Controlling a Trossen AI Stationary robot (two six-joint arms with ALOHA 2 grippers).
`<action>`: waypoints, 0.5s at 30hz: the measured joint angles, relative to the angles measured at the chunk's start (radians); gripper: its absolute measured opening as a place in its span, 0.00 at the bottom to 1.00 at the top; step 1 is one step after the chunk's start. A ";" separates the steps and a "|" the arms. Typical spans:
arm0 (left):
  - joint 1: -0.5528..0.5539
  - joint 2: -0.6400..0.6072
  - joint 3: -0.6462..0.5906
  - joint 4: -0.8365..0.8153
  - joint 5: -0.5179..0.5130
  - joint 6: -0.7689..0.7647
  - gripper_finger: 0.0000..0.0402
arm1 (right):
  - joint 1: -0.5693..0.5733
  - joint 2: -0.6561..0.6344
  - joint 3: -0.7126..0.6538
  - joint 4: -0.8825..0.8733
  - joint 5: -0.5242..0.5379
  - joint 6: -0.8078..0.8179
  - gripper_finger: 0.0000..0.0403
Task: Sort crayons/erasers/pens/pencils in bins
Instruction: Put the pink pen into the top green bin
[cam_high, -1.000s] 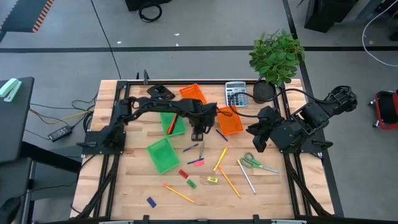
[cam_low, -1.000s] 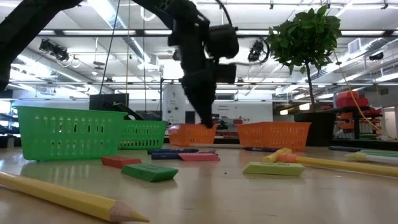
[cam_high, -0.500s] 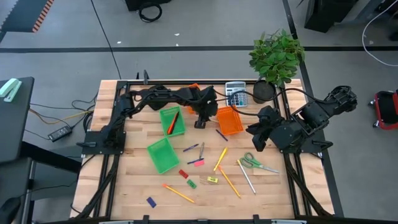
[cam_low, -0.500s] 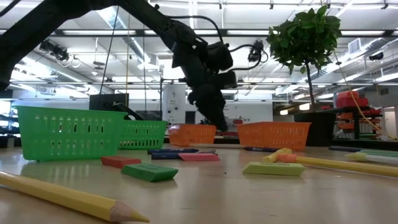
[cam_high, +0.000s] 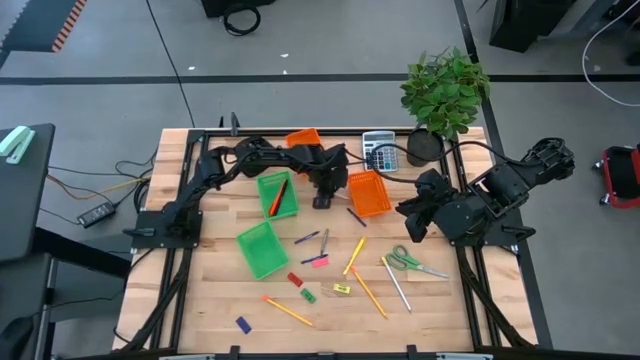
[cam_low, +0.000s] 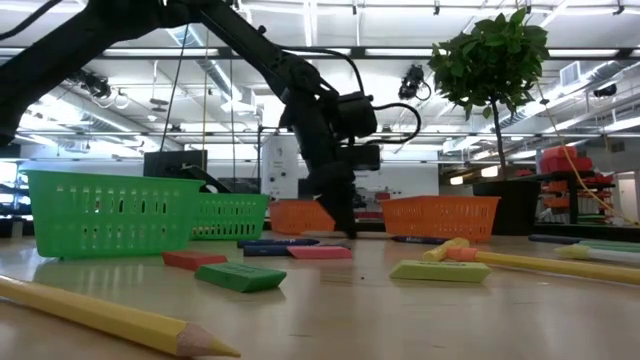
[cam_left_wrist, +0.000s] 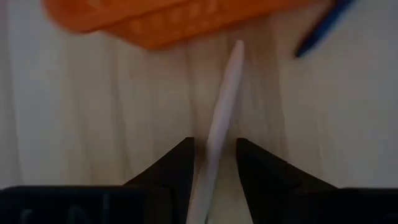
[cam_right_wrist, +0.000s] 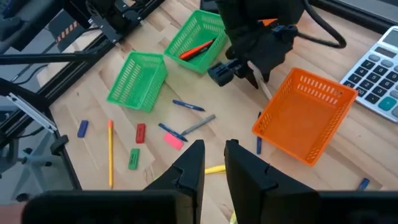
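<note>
As seen from above: the left hand (cam_high: 322, 200) is held low over the tabletop (cam_high: 220, 300), in the gap between the rear green bin (cam_high: 277, 194) and the near orange bin (cam_high: 368, 192).
Left hand state: the fingers (cam_left_wrist: 177, 171) are part open around a slim pale stick (cam_left_wrist: 219, 127), not gripping it, which runs out between them and ends just short of the orange bin's wall (cam_left_wrist: 180, 25).
Stick identity: whether it is a pen or a pencil cannot be told.
Nearby pen: a dark blue pen (cam_left_wrist: 323, 28) lies on the wood just beside the same orange bin.
Right hand: (cam_right_wrist: 212, 163) is held back at the right side of the tabletop, with its fingers parallel and a narrow gap between them, nothing held.
Bins: a second orange bin (cam_high: 303, 140) is partly hidden behind the left arm at the far edge; the front green bin (cam_high: 261, 248) sits near the middle, and no contents can be made out in it.
Rear green bin contents: an orange-red stick (cam_right_wrist: 198, 50) is seen lying inside.
Erasers: red (cam_high: 294, 279), green (cam_high: 308, 296), yellow (cam_high: 342, 290), pink (cam_high: 319, 261) and blue (cam_high: 243, 324) blocks are scattered on the near half of the tabletop, well apart from both hands.
Pencils: yellow sticks (cam_high: 355, 255) lie loose near the middle and front.
Other items: green-handled scissors (cam_high: 408, 261), a calculator (cam_high: 379, 152) and a potted plant (cam_high: 446, 88) are placed toward the right and far side.
</note>
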 joint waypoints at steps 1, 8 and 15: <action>-0.007 0.000 0.000 0.000 -0.007 -0.034 0.32 | 0.000 0.000 0.000 0.000 0.001 0.000 0.17; -0.074 0.003 -0.001 -0.009 -0.074 -0.064 0.26 | 0.000 0.000 0.000 0.000 0.021 -0.026 0.17; -0.124 0.004 -0.002 -0.023 -0.120 -0.070 0.10 | 0.000 0.000 0.000 0.000 0.023 -0.029 0.17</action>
